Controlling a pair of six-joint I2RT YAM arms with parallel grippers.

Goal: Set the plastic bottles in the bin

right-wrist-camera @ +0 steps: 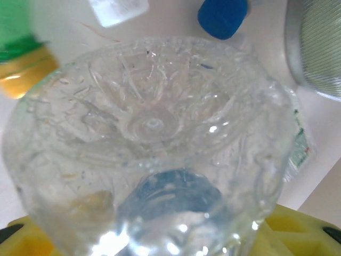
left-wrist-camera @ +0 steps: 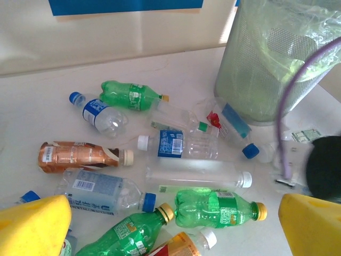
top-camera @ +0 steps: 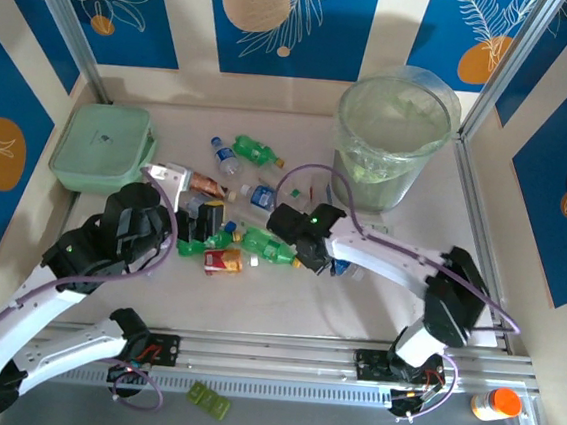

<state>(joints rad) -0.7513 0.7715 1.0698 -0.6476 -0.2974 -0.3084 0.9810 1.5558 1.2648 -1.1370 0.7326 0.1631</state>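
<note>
Three green bottles (left-wrist-camera: 218, 208), one brown bottle (left-wrist-camera: 80, 156), one bin (left-wrist-camera: 256, 69).

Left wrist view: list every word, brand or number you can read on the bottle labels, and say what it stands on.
No text is legible.
Blue-labelled bottle: print too small.
Brown bottle: barcode, digits blurred.
Green bottle at near right: label print blurred.

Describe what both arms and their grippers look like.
The left arm and right arm have white tubular links with bulky black joints. A thin purple cable loops along each. A green light glows on the right wrist. The fingers are bright yellow.
</note>
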